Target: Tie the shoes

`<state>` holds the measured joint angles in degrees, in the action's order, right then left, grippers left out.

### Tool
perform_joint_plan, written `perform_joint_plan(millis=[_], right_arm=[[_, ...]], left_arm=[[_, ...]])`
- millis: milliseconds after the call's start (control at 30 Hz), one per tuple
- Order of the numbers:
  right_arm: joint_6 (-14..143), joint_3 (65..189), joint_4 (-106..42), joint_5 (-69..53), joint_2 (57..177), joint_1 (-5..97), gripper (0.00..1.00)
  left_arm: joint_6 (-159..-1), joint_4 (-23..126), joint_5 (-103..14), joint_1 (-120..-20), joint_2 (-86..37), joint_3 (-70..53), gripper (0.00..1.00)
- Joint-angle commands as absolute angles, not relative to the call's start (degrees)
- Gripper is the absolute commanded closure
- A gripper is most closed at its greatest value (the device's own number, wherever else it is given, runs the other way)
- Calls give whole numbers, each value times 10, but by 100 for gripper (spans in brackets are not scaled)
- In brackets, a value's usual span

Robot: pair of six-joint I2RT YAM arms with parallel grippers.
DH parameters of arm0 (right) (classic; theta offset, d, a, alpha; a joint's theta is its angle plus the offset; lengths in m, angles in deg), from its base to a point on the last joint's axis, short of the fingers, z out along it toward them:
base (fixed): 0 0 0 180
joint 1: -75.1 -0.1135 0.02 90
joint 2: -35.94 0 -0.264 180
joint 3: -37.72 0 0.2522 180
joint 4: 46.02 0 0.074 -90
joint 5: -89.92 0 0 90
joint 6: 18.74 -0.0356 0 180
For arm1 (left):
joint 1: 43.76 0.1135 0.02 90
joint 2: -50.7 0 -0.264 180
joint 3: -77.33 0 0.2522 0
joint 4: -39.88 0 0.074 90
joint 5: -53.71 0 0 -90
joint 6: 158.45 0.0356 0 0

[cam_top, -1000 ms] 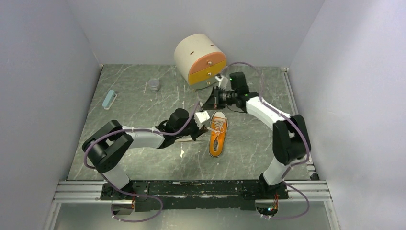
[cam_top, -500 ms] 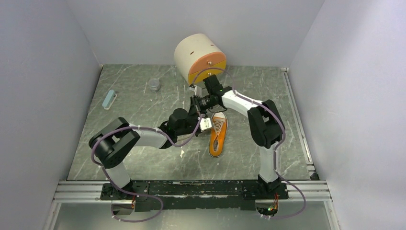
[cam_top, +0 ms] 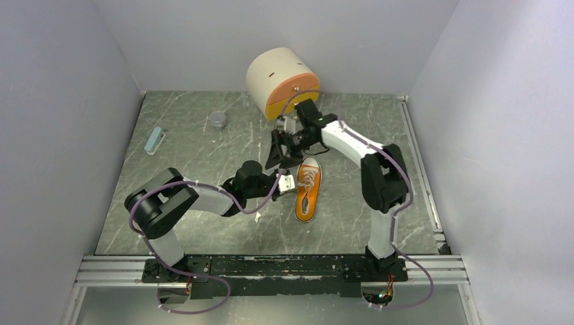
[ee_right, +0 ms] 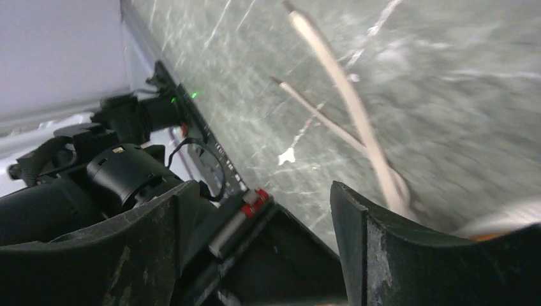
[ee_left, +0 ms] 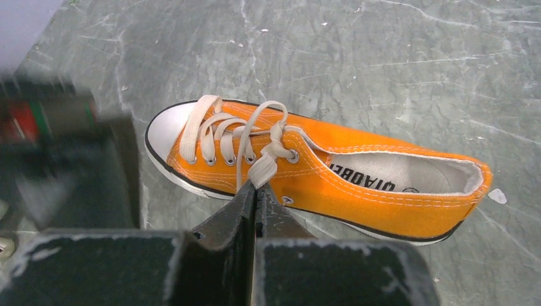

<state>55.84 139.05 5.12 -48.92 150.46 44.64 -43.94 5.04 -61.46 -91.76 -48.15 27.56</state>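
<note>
The orange shoe (cam_top: 308, 191) (ee_left: 383, 191) lies on the table with its white toe cap pointing away from the arm bases. Its white laces (ee_left: 265, 167) are crossed in a knot above the top eyelets. My left gripper (cam_top: 288, 181) (ee_left: 256, 189) is at the shoe's left side, shut on one lace just below the knot. Just beyond the toe, to its left, my right gripper (cam_top: 283, 154) (ee_right: 255, 189) stands open and holds nothing. In the right wrist view two loose lace ends (ee_right: 357, 115) trail over the table past the right finger (ee_right: 395, 255).
A round beige drawer unit (cam_top: 283, 80) with orange and yellow fronts stands at the back, close behind the right arm. A small grey cylinder (cam_top: 217, 120) and a pale blue bar (cam_top: 155, 140) lie at the back left. Grey walls enclose the table.
The right gripper moved a little to the left, just beyond the shoe's toe, and its jaws went from shut to open. The left gripper stayed shut on the lace.
</note>
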Motion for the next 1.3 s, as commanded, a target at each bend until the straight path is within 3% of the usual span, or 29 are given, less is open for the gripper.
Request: perform_joint_plan(millis=[0, 133, 267, 433, 567, 667, 733, 1067, 1267], right_arm=[[539, 1407, 99, -404, 1433, 514, 21], [511, 1287, 57, -270, 1312, 576, 23], [523, 1127, -39, -187, 1164, 568, 29], [640, 948, -209, -105, 979, 497, 37], [795, 902, -251, -108, 919, 421, 40], [898, 905, -230, -153, 904, 383, 43], [984, 903, -216, -204, 897, 361, 50], [1116, 957, -245, -82, 1053, 224, 49], [1077, 972, -337, 11, 1171, 161, 60]], left_arm=[[-476, 31, -632, -913, -463, 280, 95], [-550, 129, -644, -902, -475, 229, 95], [-596, 247, -699, -884, -508, 155, 95], [-626, 309, -781, -855, -550, 101, 95], [-617, 373, -820, -846, -587, 62, 95], [-623, 396, -827, -843, -611, 36, 95], [-638, 394, -829, -842, -622, 24, 95], [-635, 451, -831, -834, -672, -60, 95], [-637, 483, -840, -819, -691, -96, 95]])
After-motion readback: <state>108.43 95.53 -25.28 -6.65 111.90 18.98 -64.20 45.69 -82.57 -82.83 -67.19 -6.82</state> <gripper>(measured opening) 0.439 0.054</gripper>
